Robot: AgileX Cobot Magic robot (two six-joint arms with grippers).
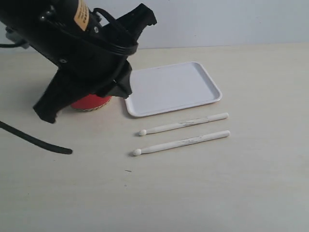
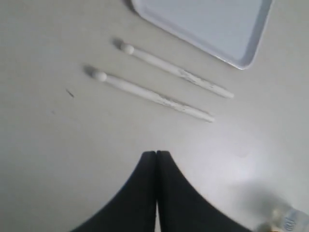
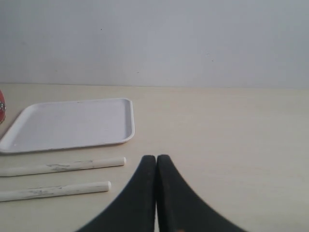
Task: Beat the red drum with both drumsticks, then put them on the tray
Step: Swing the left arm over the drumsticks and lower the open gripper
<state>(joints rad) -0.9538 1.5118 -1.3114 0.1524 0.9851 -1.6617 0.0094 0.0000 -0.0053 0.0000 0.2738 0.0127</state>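
Note:
The red drum stands left of the tray, mostly hidden behind my black left arm; only a red sliver of it shows in the right wrist view. Two cream drumsticks lie side by side on the table in front of the tray, the farther one and the nearer one, rounded tips to the left. My left gripper is shut and empty, hovering short of the sticks. My right gripper is shut and empty, hovering well above the table.
A black cable runs across the table at the lower left. The wall rises behind the table's far edge. The tray holds nothing. The right arm is outside the exterior view.

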